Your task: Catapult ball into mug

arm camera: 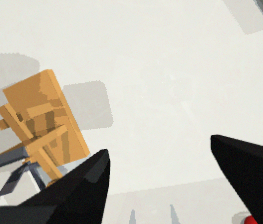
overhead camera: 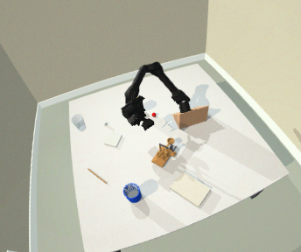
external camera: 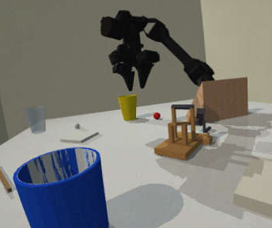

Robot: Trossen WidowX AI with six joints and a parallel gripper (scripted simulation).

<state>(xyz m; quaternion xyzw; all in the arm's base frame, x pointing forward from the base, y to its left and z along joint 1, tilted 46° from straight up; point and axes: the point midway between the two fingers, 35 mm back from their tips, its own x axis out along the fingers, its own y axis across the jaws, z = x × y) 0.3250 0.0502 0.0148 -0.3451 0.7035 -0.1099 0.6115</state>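
Note:
The wooden catapult (overhead camera: 164, 154) (external camera: 182, 136) (arm camera: 42, 125) stands on the white table near its middle. The small red ball (overhead camera: 154, 114) (external camera: 156, 115) (arm camera: 251, 220) lies on the table behind the catapult, near the yellow cup. The blue mug (overhead camera: 132, 192) (external camera: 63, 194) stands upright at the front. My gripper (overhead camera: 143, 123) (external camera: 137, 86) (arm camera: 159, 149) is open and empty. It hangs high above the table, pointing down, between the catapult and the ball and touching neither.
A yellow cup (external camera: 127, 107) stands below the gripper at the back. A brown wedge box (overhead camera: 191, 115) (external camera: 223, 99) is at the right, a clear glass (overhead camera: 79, 122) (external camera: 35, 119) at the left, with a white block (overhead camera: 113, 139), a stick (overhead camera: 97, 176) and a beige slab (overhead camera: 191, 189).

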